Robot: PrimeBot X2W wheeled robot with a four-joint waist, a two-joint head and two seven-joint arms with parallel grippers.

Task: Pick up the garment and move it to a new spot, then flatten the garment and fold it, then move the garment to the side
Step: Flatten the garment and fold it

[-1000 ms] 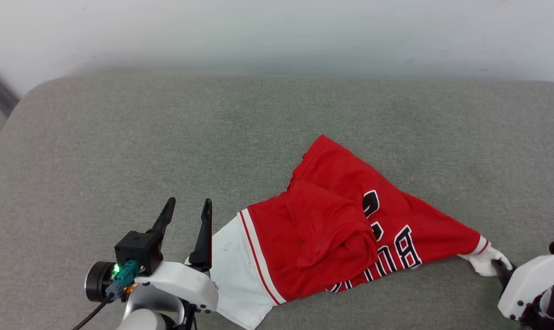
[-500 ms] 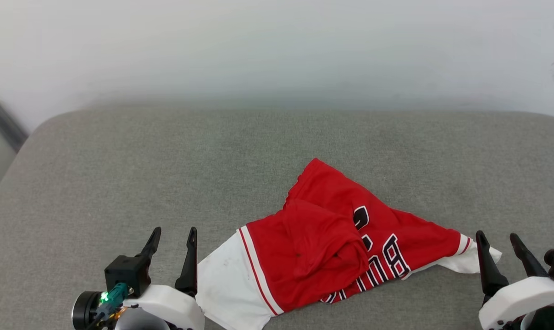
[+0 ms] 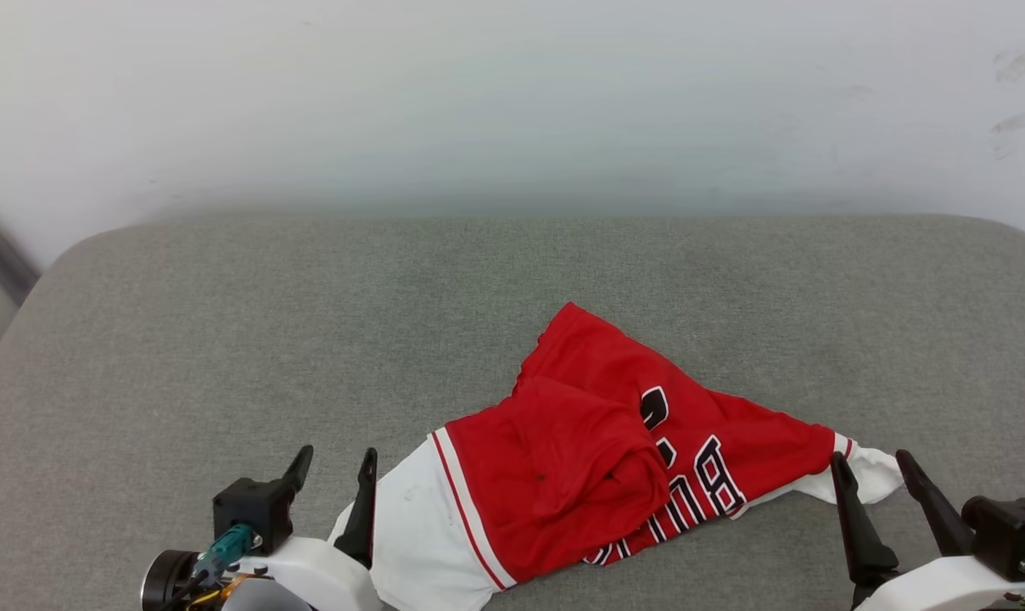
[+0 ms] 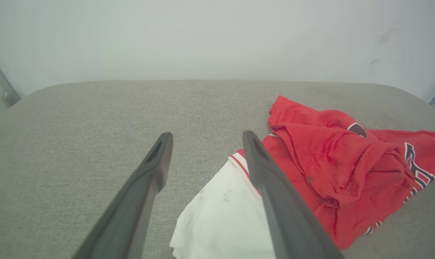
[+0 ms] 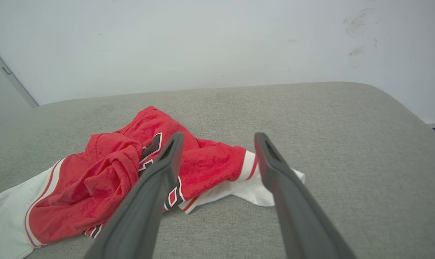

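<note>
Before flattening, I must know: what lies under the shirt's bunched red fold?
More red cloth of the shirt, with lettering showing beside the fold. The rest of the lettering is covered.

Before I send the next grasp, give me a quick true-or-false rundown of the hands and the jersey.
1. The left hand and the right hand are both open. True.
2. The right hand grips the white sleeve. False: its fingers stand apart and hold nothing; the sleeve lies on the cushion.
3. The garment is spread flat. False: it is bunched, with a red fold lying over part of the lettering.
4. The garment rests on the grey cushion. True.
</note>
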